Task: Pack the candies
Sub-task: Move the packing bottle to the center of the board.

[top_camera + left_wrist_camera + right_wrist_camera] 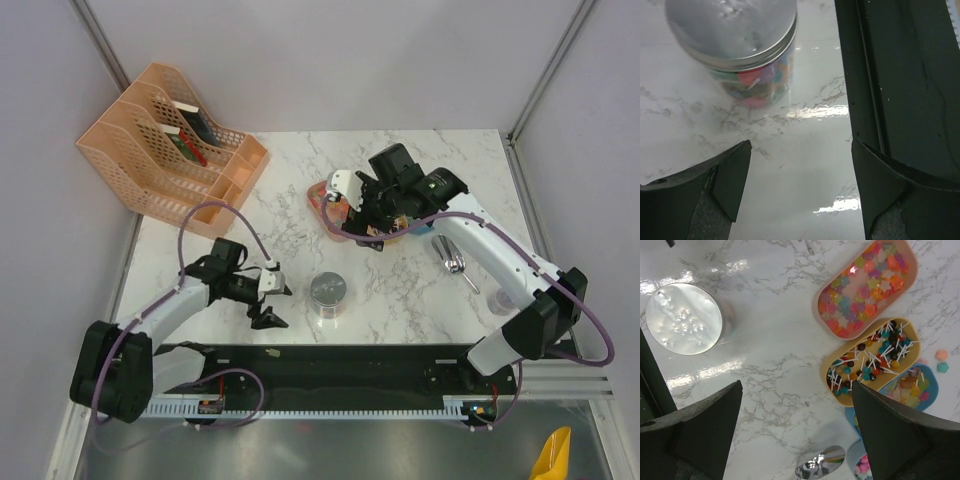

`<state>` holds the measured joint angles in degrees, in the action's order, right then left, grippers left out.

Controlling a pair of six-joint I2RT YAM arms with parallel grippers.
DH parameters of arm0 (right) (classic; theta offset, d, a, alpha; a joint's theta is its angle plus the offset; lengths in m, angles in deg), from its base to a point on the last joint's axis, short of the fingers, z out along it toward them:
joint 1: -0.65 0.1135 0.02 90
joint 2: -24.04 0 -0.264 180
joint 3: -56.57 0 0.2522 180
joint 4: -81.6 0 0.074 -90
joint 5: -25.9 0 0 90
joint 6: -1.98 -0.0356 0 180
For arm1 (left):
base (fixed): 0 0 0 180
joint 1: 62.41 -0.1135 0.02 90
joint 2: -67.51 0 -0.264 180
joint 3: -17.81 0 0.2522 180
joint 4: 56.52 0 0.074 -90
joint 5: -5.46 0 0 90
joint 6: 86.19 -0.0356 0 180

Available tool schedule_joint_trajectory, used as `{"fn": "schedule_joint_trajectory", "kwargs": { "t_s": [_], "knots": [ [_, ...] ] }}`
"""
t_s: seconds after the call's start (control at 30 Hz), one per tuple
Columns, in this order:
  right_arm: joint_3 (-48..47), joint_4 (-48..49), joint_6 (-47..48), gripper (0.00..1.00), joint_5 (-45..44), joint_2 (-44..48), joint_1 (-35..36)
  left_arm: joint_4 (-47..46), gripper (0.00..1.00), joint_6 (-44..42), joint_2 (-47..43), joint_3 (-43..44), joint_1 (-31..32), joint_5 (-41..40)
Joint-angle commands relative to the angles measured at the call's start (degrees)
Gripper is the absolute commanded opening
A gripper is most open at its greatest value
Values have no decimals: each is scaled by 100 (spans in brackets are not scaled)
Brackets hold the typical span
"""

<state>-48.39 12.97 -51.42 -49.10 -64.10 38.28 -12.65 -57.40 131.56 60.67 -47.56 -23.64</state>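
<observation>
The candies lie in oval trays: star sweets in a pink tray (867, 285), tiny lollipops in an orange tray (872, 357), pastel pieces in a blue tray (912, 390). Three loose candies (941, 360) lie on the marble. In the top view the trays (328, 205) are partly hidden under my right gripper (362, 222), which hovers open and empty over them; it also shows in its wrist view (797, 430). A clear jar with a grey lid (735, 35) holds coloured candies (760, 85). My left gripper (800, 185) is open and empty, just short of the jar (327, 293).
A metal spoon (455, 262) lies right of the trays and shows in the right wrist view (820, 462). A small purple cup (498, 300) stands by the right arm. A peach file organiser (170, 155) fills the back left. A black strip (905, 75) runs along the table's near edge.
</observation>
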Motion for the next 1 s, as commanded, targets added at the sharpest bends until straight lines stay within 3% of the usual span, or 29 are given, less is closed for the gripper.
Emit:
{"fn": "schedule_joint_trajectory", "kwargs": {
  "t_s": [0.0, 0.37, 0.57, 0.67, 0.87, 0.97],
  "knots": [
    [111, 20, -162, 98, 38, 121, -300, -703, 88, -291, 423, 16, 822, -205],
    [349, -68, 154, 98, 248, 157, -449, -822, 86, 635, 1294, 956, 1213, -922],
    [208, -120, 540, 98, 415, 60, -572, -822, 86, 979, 1513, 1194, 1705, -1528],
    [111, -261, 856, 98, 459, 42, -607, -622, 86, 1654, 1698, 1711, 1933, -1626],
    [163, -270, 1051, 98, 574, 77, -730, -409, 84, 1736, 2277, 2126, 2346, -1714],
    [278, -270, 1016, 98, 583, 200, -783, -559, 82, 1937, 2680, 2257, 2758, -2134]
  ]
}}
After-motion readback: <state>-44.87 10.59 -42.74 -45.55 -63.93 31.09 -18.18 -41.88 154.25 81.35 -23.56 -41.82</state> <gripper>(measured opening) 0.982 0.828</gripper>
